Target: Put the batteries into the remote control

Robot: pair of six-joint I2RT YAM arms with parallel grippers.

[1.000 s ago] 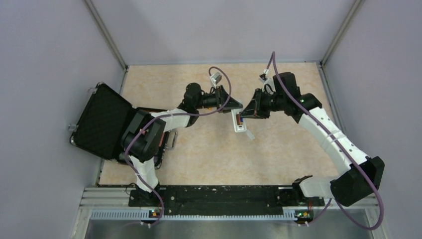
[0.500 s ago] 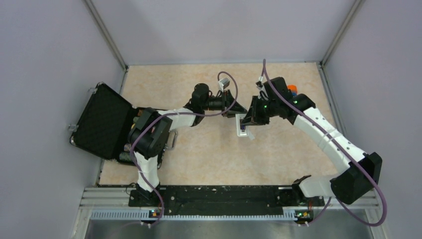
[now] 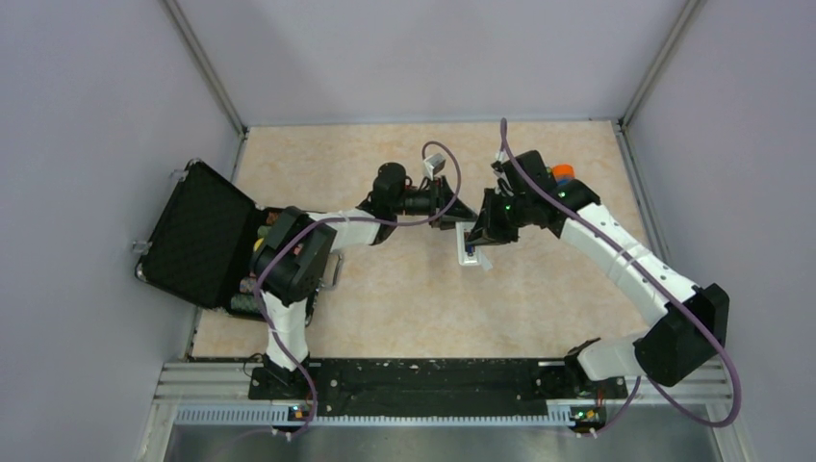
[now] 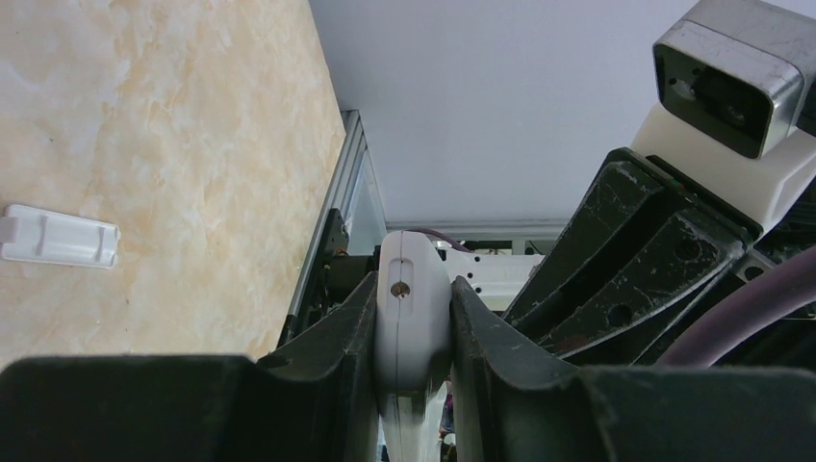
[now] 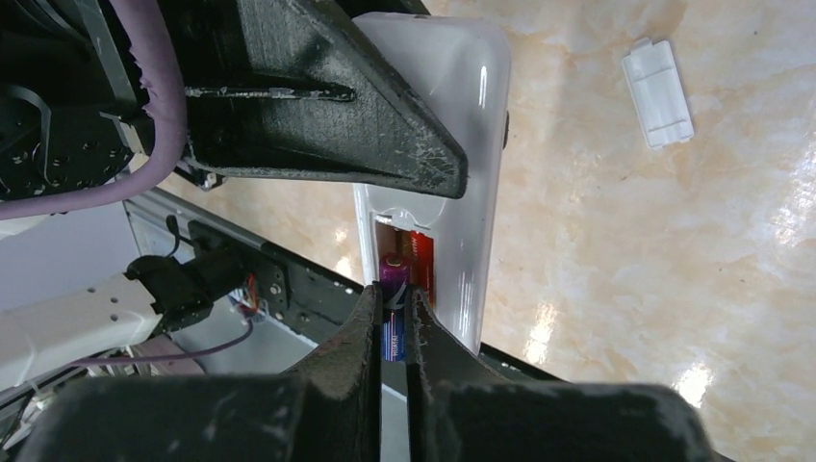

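Observation:
My left gripper [image 3: 458, 218] is shut on the upper end of the white remote control [image 3: 469, 246] and holds it above the table; in the left wrist view the remote [image 4: 412, 322] is clamped edge-on between the jaws of this gripper [image 4: 412, 289]. My right gripper [image 5: 391, 296] is shut on the blue-purple battery [image 5: 394, 272], whose tip is in the remote's [image 5: 476, 106] open compartment beside the red-orange battery [image 5: 420, 262]. The white back cover [image 5: 657, 93] lies loose on the table, and also shows in the left wrist view [image 4: 58, 236].
An open black case [image 3: 197, 236] holding small objects lies at the table's left edge. An orange-topped object [image 3: 562, 172] sits behind the right arm. Grey walls and metal rails [image 3: 630, 183] enclose the beige tabletop [image 3: 404, 308].
The left gripper has carried the remote slightly right and down. The right gripper has moved lower, and its battery now sits at the remote's compartment.

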